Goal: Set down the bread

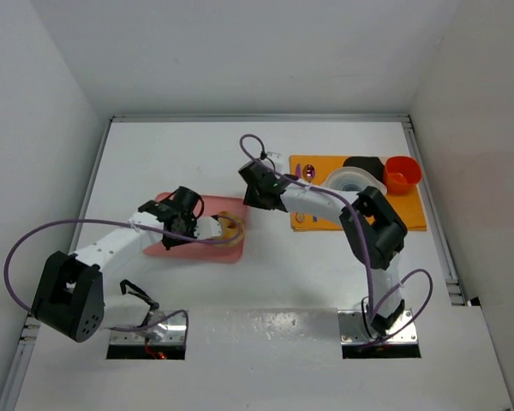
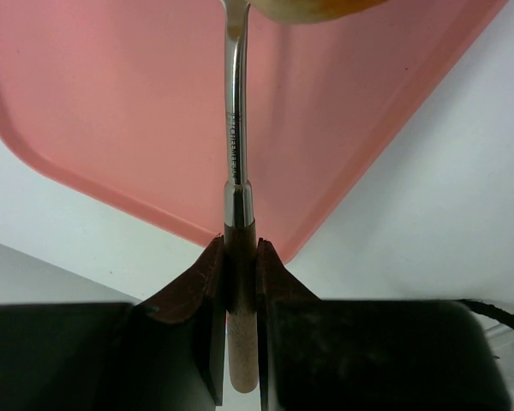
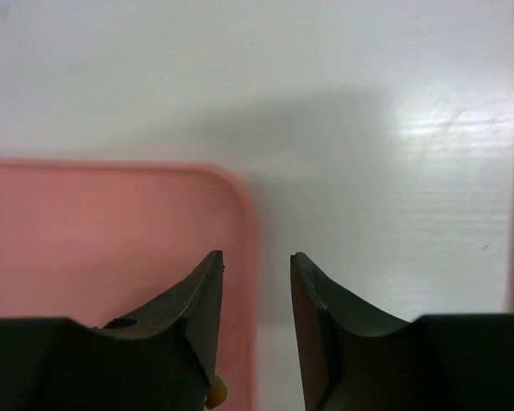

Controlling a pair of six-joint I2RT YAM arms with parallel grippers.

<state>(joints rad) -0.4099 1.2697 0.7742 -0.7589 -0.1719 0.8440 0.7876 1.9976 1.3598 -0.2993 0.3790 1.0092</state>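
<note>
Bread (image 1: 231, 229) sits just beyond left claw (image 2: 240, 247).

- A white table (image 1: 197, 154) carries everything.
- A pink tray (image 1: 188, 253) lies left of centre.
- An orange mat (image 1: 411, 218) lies well apart, toward the far right.

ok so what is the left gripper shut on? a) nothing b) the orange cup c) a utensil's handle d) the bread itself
C: the left gripper is closed on the utensil, whose metal stem reaches up to the bread over the pink tray.
</note>
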